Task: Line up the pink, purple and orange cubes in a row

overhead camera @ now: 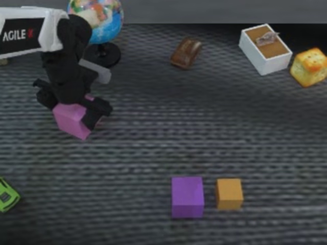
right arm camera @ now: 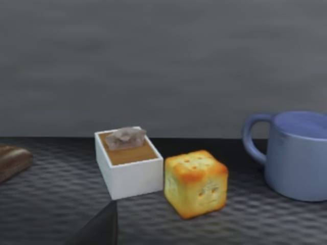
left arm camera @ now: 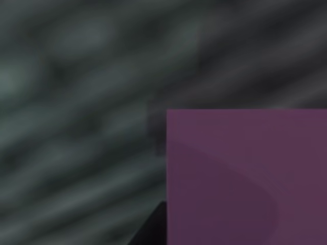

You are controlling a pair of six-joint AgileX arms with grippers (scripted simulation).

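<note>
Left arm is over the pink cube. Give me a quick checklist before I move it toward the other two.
1. Left end effector is on the pink cube: ok.
2. Firm grip on the cube: cannot tell; the fingers are hidden.
3. Purple cube and orange cube side by side, apart: ok.
4. Bare table between the pink cube and the pair: ok.
5. Right arm out of the top view: ok.
6. Row complete: not ok.

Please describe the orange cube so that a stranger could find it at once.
Look along the near edge of the table, right of the middle. Two cubes stand there side by side, slightly apart. The orange cube is the smaller, dull tan one, right of the purple cube.
</note>
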